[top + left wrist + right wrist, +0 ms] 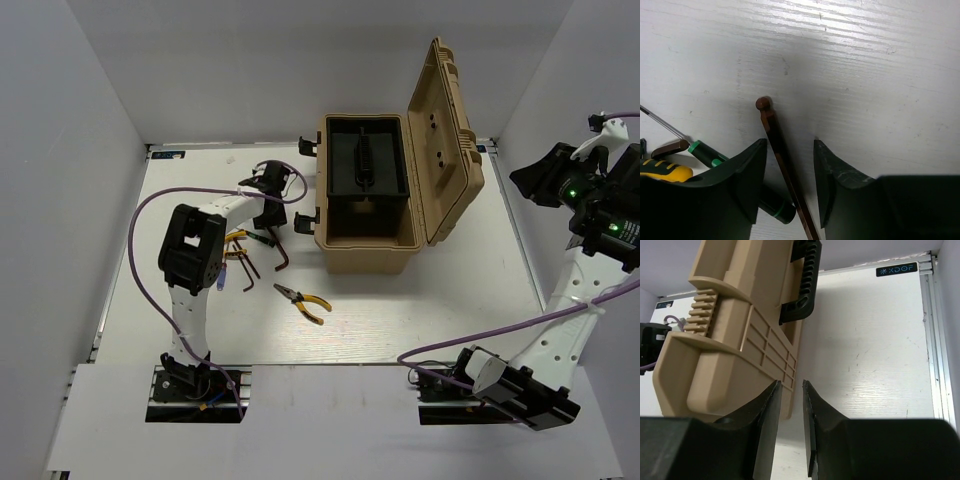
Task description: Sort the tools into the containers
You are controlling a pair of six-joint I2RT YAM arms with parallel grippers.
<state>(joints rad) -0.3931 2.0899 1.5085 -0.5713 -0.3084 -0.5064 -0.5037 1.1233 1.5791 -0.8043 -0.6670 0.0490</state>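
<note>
The tan toolbox (370, 255) stands open, its lid (740, 340) raised to the right and a black inner tray (362, 160) inside. Left of it, my left gripper (273, 222) hangs low over the loose tools. Its jaws (789, 142) are open astride a brown hex key (771, 122), which lies on the table close to the left finger. A screwdriver (705, 152) with a dark, green-banded handle and a yellow pliers handle (665, 172) lie beside it. Another yellow-handled pliers (303, 300) rests nearer the front. My right gripper (791, 383) is open and empty, raised right of the lid.
More hex keys (245, 262) lie under the left arm's forearm. The toolbox's black latches (308, 218) stick out toward the left gripper. The black carry handle (802, 285) faces the right gripper. White walls close in the table's left, back and right.
</note>
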